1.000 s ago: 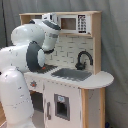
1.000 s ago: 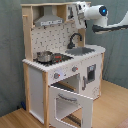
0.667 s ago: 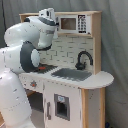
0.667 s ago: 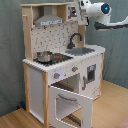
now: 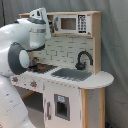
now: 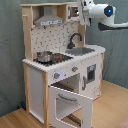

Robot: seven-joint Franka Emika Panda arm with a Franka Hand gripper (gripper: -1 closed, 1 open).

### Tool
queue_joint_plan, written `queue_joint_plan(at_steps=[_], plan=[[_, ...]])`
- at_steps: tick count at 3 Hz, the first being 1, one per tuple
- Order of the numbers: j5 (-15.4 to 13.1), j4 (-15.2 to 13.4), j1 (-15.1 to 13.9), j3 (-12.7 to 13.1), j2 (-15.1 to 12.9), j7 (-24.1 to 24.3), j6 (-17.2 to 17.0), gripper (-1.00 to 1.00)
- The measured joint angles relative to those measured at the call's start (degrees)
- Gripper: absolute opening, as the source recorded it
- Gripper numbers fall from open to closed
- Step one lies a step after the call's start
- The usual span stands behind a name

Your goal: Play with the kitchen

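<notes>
The kitchen (image 5: 75,85) (image 6: 37,75) is a tall play set of pale wood and white panels. It has a grey hood (image 6: 50,20), a black faucet (image 5: 83,59) (image 6: 75,39), a sink (image 5: 70,74) (image 6: 82,50) and a stove carrying a metal pot (image 6: 44,56). The oven door (image 6: 70,102) hangs open toward the front. My gripper (image 6: 83,14) is up high, at the upper cabinet next to the microwave (image 5: 70,23). In the first exterior view the white arm (image 5: 30,35) covers the kitchen's left upper corner.
Knobs (image 6: 56,76) sit on the front panel below the stove. The rounded counter end (image 5: 102,77) sticks out past the sink. A grey curtain (image 6: 10,50) hangs behind, over a wooden floor (image 6: 112,107). The arm's base (image 5: 10,100) fills the first exterior view's left.
The arm's end has risen only a little, having already been up near the upper cabinet. The kitchen, the pot and the oven door have stayed put.
</notes>
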State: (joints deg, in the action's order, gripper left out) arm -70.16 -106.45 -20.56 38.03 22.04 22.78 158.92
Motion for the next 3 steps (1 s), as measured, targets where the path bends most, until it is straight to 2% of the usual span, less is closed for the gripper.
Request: queue_joint_plan(at_steps=[1,2,3], plan=[[-0.3,-3.0,0.0,1.0,5.5,1.2,-1.5,-1.0],[-0.3,-3.6,0.0,1.1,6.4,1.4,-1.6,-1.0],[-0.3,-4.1,0.0,1.3,7.2,1.5,-1.8,1.0]])
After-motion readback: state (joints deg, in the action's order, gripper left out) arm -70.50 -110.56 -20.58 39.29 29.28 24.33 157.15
